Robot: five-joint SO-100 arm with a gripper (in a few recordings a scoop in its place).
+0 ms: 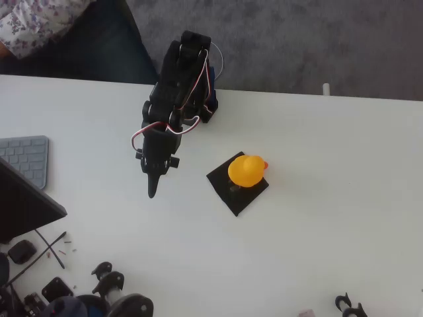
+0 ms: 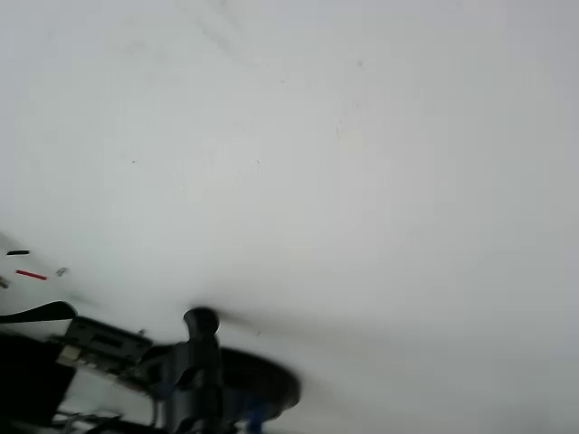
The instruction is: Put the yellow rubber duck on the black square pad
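In the overhead view the yellow rubber duck (image 1: pixel 245 170) sits upright on the black square pad (image 1: pixel 228 190), its red-orange beak pointing right. It covers the pad's upper right half. My gripper (image 1: pixel 153 190) hangs over bare table to the left of the pad, well apart from the duck. Its black fingers come together in a single point and hold nothing. The black arm runs from the gripper up to its base (image 1: pixel 198 99) near the table's far edge.
A grey keyboard (image 1: pixel 26 157) and a dark laptop corner (image 1: pixel 26 205) lie at the left in the overhead view. Small black parts (image 1: pixel 109 290) crowd the front left edge, and the wrist view shows dark parts (image 2: pixel 199 371) blurred at its bottom.
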